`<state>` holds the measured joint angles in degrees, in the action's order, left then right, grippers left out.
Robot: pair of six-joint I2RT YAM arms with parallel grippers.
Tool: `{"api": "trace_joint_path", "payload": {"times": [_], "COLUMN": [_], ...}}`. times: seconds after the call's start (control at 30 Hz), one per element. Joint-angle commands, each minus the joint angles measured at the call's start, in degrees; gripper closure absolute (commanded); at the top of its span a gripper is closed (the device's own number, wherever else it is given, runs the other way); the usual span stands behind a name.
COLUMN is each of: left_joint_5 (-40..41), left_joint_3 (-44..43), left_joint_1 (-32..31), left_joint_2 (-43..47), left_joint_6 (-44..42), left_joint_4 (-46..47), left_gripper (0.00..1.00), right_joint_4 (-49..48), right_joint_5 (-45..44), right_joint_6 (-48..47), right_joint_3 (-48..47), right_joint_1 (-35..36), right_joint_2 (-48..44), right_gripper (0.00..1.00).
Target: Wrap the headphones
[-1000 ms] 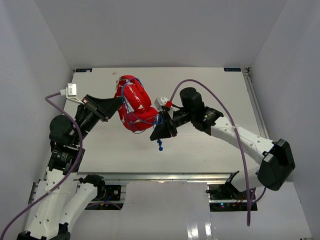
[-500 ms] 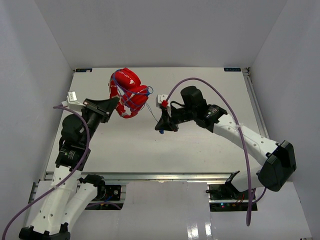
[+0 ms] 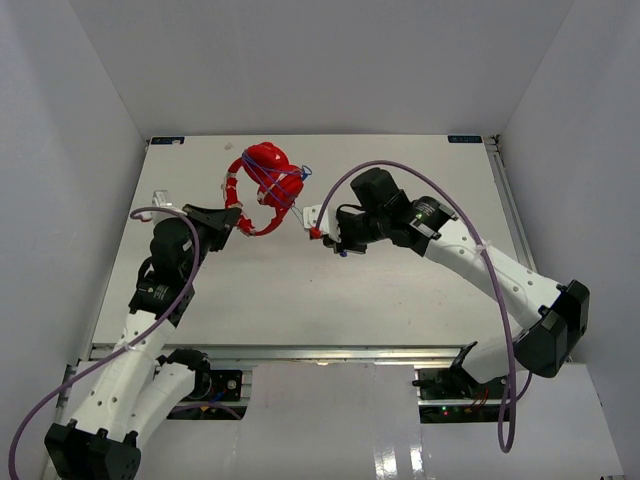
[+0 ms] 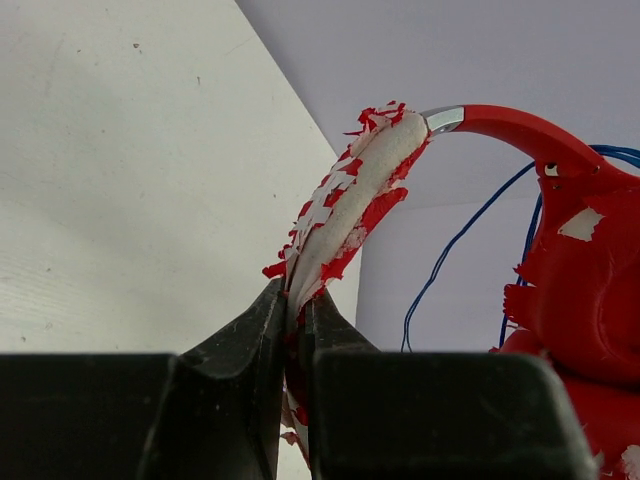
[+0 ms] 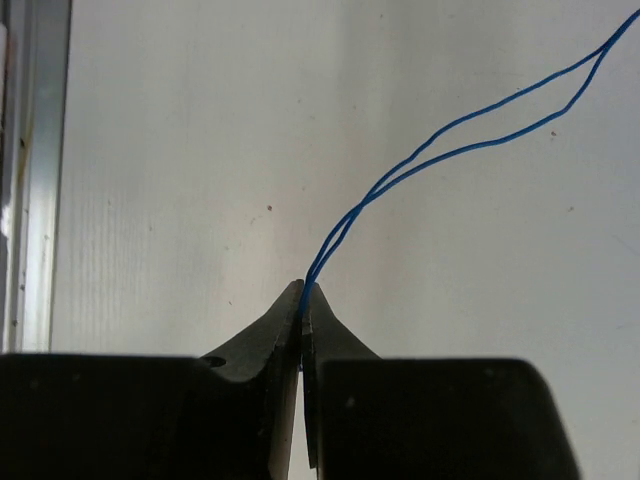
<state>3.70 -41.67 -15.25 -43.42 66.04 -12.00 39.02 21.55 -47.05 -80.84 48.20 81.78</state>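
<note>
The headphones point(image 3: 268, 175) have swung farther out, cord point(image 5: 362, 202) drawn out.
The left gripper point(image 4: 293, 300) clamps the headband point(image 4: 350, 200); the right gripper point(image 5: 302, 292) pinches the cord at its tips, so harder pulling may snap or slip it.

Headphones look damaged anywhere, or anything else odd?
Yes. The headphones' headband padding is badly flaked: the red skin is peeling off, with white showing underneath along its length. The earcup has a chipped patch too.

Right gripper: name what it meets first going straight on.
Beyond the blue cord it pinches, the right gripper likely meets only the table; the headphones sit off that line, though depth is unclear.
</note>
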Motion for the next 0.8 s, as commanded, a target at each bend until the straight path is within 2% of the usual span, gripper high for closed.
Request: {"api": "trace_joint_path", "payload": {"times": [0.0, 0.07, 0.1, 0.17, 0.3, 0.57, 0.77], "left_joint_5": [0.17, -0.01, -0.01, 0.08, -0.07, -5.97, -9.76], "left_joint_3": [0.57, 1.04, 1.46, 2.56, 3.83, 4.74, 3.07], "left_joint_1": [-0.14, -0.14, -0.14, -0.14, -0.14, -1.20, -3.66], "left_joint_2": [-1.37, -2.33, -2.53, -3.08, -5.22, -12.16, -18.45], "left_joint_6": [-0.30, -1.16, -1.17, -2.56, -5.42, -13.85, -21.73], "left_joint_4": [2.77, 1.95, 1.66, 1.01, -0.94, -2.02, -3.41], "left_gripper": [1.00, 1.00, 1.00, 1.00, 1.00, 1.00, 1.00], "right_joint_4": [6.30, 6.42, 6.42, 7.01, 7.98, 7.44, 5.56], "right_joint_5": [-10.87, -17.83, -18.29, -27.68, -36.56, -42.45, -46.55], "right_joint_6": [-10.12, -12.78, -13.84, -16.69, -19.29, -21.56, -24.18], "right_joint_3": [-5.20, -5.13, -5.12, -5.83, -7.88, -9.06, -10.49], "right_joint_1": [7.53, 11.42, 11.65, 14.88, 18.06, 20.76, 23.56], "right_joint_2": [1.51, 1.86, 1.89, 3.44, 5.02, 7.26, 12.84], "right_gripper": [0.92, 0.92, 0.92, 0.92, 0.92, 0.92, 0.92]}}
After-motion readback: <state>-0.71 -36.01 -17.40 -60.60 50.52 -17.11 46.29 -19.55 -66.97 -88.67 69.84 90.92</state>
